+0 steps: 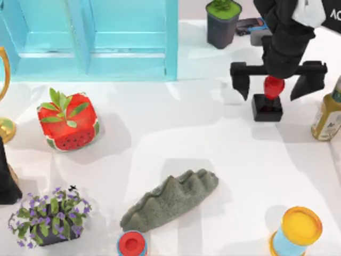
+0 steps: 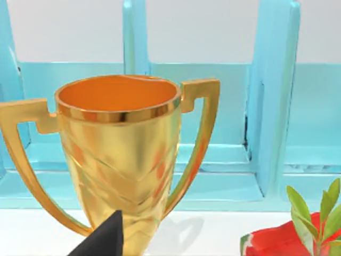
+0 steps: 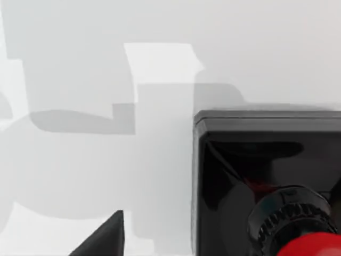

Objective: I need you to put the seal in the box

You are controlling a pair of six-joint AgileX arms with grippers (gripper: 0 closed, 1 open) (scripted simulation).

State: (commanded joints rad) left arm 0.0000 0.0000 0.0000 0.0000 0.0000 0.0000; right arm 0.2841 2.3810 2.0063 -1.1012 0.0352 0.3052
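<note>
The right gripper [image 1: 277,80] hangs over the seal [image 1: 268,101], fingers spread wide to either side of the red knob and seemingly not touching it. The seal stands upright near the table's [image 1: 176,144] right edge (box [image 1: 96,37] at the far-left corner). The left arm is parked by the trophy [image 2: 120,154] at the left edge.

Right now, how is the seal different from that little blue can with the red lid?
The seal has a black square base; the blue can is round. The seal stands between the right gripper's open fingers; the can stands alone at the table's near edge. Both have red tops and stand upright.
</note>
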